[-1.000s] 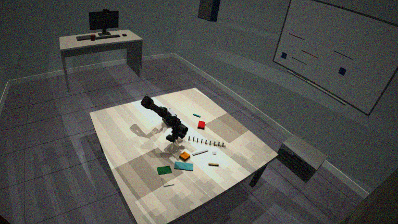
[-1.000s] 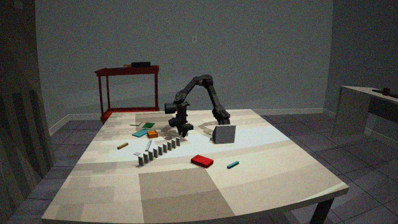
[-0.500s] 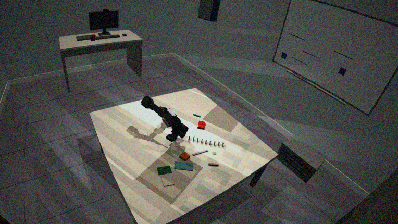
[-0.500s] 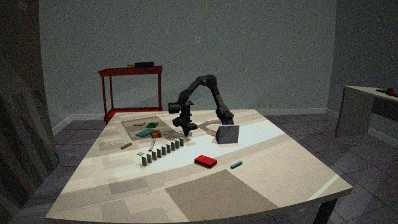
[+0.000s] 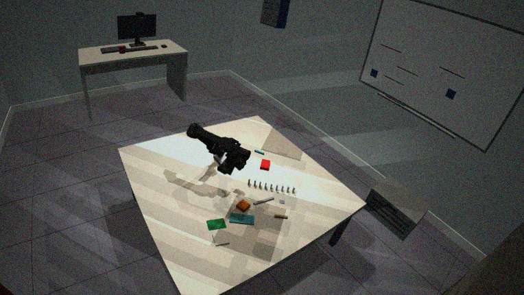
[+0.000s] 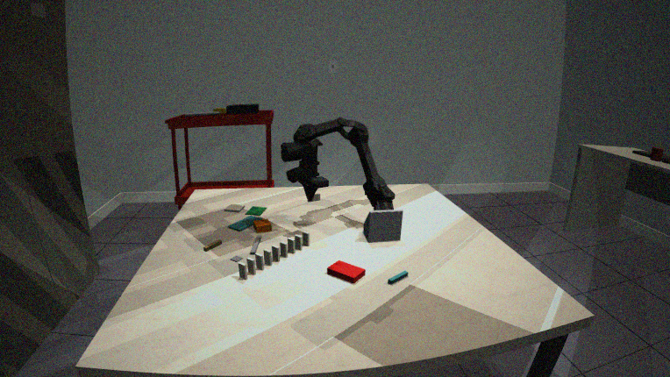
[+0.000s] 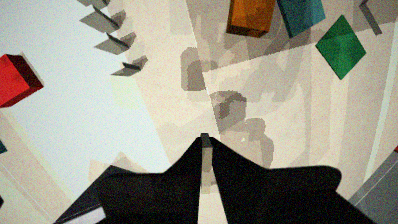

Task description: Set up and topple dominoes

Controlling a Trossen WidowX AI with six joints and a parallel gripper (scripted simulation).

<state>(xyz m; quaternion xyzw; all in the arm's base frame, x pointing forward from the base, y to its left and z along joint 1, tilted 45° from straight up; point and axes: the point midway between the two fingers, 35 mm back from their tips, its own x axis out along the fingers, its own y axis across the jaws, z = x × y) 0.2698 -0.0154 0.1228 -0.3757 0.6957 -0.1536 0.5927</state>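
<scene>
Gripping a thin pale grey domino (image 6: 317,196) (image 7: 206,140) in the black two-finger tool (image 5: 226,167) (image 6: 311,198) (image 7: 204,141), fingers nearly together. Apparently raised above the pale wooden desk (image 5: 311,216) (image 6: 422,327) (image 7: 287,102), off the arm-side end of the row of standing grey dominoes (image 5: 271,187) (image 6: 275,253) (image 7: 112,44). Hidden behind the arm in the top view. Nine upright in the row, evenly spaced, a fair way from the tool. Not yet placed at that end, so probably mid-carry for a first placement.

Likely light, stiff and smooth; not fragile, but easy to tip on such a thin base. Keep hold by the broad faces, high up and centred, leaving the bottom edge free. Lower upright, match the row's spacing and facing, open slowly and back straight up. Watch for finger spread knocking the end neighbour.

Farther out: beside the row, a grey bar (image 5: 263,200) (image 6: 255,245), plus a small flat grey tile (image 5: 282,201) (image 6: 236,258) near the far end; cannot tell if a domino. Beyond the bar from the row, an orange block (image 5: 243,205) (image 6: 262,225) (image 7: 251,16). Across the row from the bar, a red block (image 5: 265,164) (image 6: 345,271) (image 7: 16,80). Leave alone.
</scene>
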